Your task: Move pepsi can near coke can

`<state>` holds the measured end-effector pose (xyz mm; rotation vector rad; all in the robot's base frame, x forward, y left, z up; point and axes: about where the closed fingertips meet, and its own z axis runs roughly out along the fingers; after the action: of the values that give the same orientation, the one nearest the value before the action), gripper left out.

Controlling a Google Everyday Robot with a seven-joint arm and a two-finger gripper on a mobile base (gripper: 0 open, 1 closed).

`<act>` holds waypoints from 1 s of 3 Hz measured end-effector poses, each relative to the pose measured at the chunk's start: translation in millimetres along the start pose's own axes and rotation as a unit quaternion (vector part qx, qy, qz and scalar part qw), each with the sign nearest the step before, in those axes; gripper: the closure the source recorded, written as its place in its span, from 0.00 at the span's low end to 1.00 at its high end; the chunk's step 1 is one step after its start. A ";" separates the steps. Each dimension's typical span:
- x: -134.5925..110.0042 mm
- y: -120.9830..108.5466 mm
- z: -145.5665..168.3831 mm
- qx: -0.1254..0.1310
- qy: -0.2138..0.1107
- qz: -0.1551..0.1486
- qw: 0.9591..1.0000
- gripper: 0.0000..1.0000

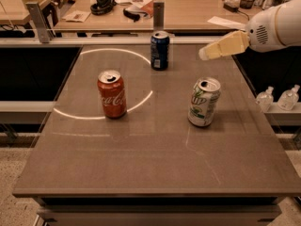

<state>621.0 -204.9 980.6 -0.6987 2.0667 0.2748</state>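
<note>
The dark blue pepsi can (160, 50) stands upright near the table's far edge, at the middle. The red coke can (112, 93) stands upright to the left of centre, nearer to me. My gripper (205, 54) comes in from the upper right on a white arm. Its cream-coloured tip hangs above the table, to the right of the pepsi can and apart from it. It holds nothing that I can see.
A white-and-green can (204, 101) stands upright right of centre, below the gripper. The brown table (155, 164) bears a bright ring of light on its left half. A cluttered desk (188, 8) lies behind; two small bottles (277, 98) stand at the right.
</note>
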 end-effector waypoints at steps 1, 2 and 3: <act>-18.0 23.3 22.7 0.041 -0.013 -0.003 0.999 0.00; -33.1 36.7 52.0 0.049 -0.022 0.012 0.998 0.00; -37.1 35.7 81.6 0.028 -0.011 0.040 0.999 0.00</act>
<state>673.1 -125.8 962.8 -0.5782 2.0755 0.2680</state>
